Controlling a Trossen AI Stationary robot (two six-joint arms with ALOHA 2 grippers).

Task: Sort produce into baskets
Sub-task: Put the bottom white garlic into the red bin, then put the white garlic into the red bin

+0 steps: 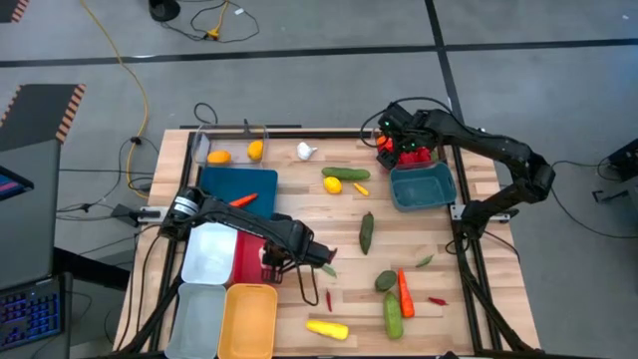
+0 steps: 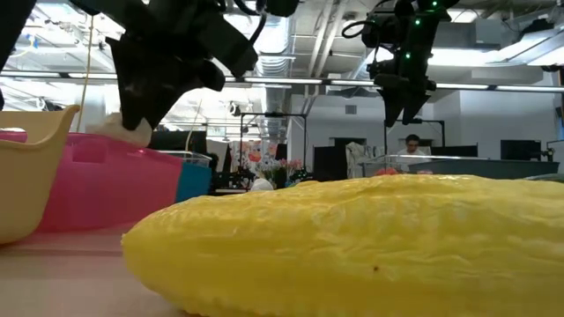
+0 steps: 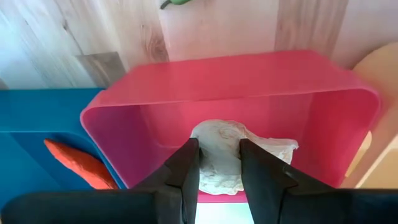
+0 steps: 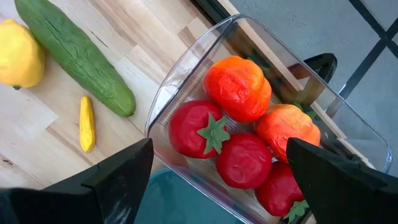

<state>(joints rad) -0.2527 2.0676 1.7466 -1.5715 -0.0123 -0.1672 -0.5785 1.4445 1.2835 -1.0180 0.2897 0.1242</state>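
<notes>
The left hand [image 3: 219, 171] is clamped on a wrinkled white garlic [image 3: 231, 152] above the glossy red basket [image 3: 249, 81]. A carrot [image 3: 78, 165] lies in the dark blue basket [image 3: 25, 118]. Cucumbers, chillies and the bumpy yellow squash [image 1: 327, 328] still wait on the wooden bench [image 1: 469, 269]. The right hand [image 4: 217, 168], fingers wide apart and empty, hangs over the clear basket [image 4: 186, 68] with smooth tomatoes [image 4: 245, 160].
</notes>
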